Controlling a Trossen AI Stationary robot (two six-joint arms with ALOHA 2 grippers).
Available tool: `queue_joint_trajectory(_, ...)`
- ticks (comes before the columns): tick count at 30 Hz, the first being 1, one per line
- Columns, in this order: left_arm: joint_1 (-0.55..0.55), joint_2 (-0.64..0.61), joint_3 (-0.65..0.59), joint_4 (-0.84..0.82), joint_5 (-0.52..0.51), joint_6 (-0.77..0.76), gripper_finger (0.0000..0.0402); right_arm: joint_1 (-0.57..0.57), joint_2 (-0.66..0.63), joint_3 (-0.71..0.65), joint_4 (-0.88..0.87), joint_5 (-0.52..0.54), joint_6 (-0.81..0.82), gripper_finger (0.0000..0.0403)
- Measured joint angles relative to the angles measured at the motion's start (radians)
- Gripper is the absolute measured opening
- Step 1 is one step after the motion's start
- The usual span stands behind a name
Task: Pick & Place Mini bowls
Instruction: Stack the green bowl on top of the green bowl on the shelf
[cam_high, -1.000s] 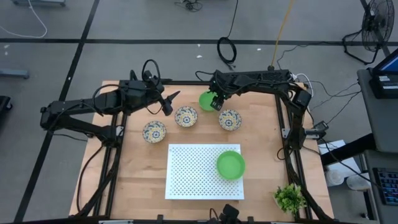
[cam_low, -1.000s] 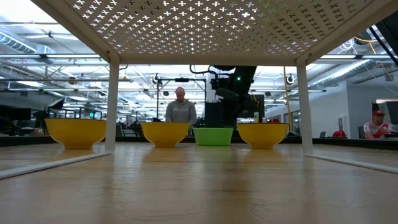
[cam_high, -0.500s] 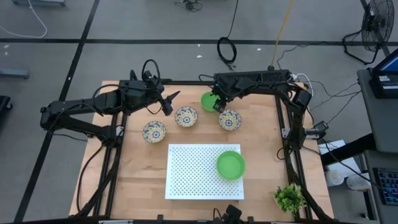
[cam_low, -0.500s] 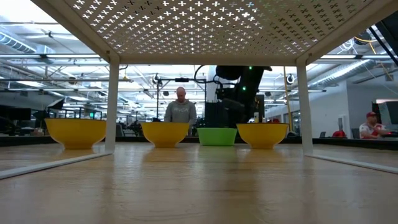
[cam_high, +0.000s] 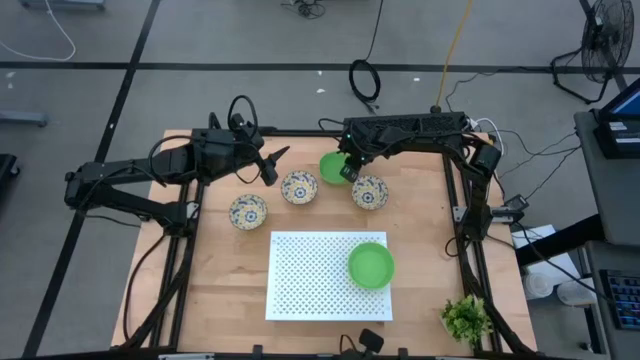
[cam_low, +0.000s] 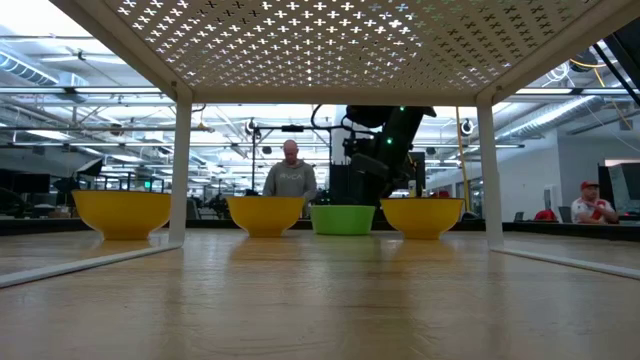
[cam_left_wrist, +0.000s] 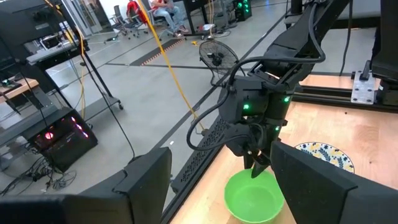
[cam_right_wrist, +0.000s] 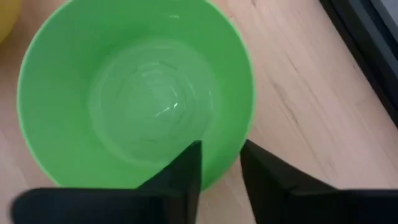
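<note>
Upper centre of high view: right gripper (cam_high: 347, 170) half-closed astride rim of green mini bowl (cam_high: 333, 166), grip not yet sure. Probably light, stiff, slippery plastic; rim pinch best.

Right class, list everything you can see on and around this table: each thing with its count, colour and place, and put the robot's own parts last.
Green mini bowls: two; one at the far edge, one on the rack.
Patterned mini bowls: three, white with blue-and-yellow flowers, in a row near the far edge.
Perforated rack: one, white, near middle of the table.
Plant: one, green, near right corner.
Table: one, light wood.
People: at least two, one in a grey top, one in a red cap, in the room behind.
Left gripper: jaws open, hovering beside the patterned row.
Right gripper: jaws straddling the far green bowl's rim.
</note>
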Motion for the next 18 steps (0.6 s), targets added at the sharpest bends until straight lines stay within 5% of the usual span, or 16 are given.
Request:
queue_joint_trajectory(5, 0.0, 0.0, 0.0, 0.0, 0.0, 0.0, 0.0273, 0.0, 0.0, 0.0, 0.032, 0.0, -0.028, 0.001)
queue_joint_trajectory(18, 0.0, 0.0, 0.0, 0.0, 0.0, 0.001, 0.0273, 0.026, -0.147, 0.0, 0.091, 0.002, -0.055, 0.0001)
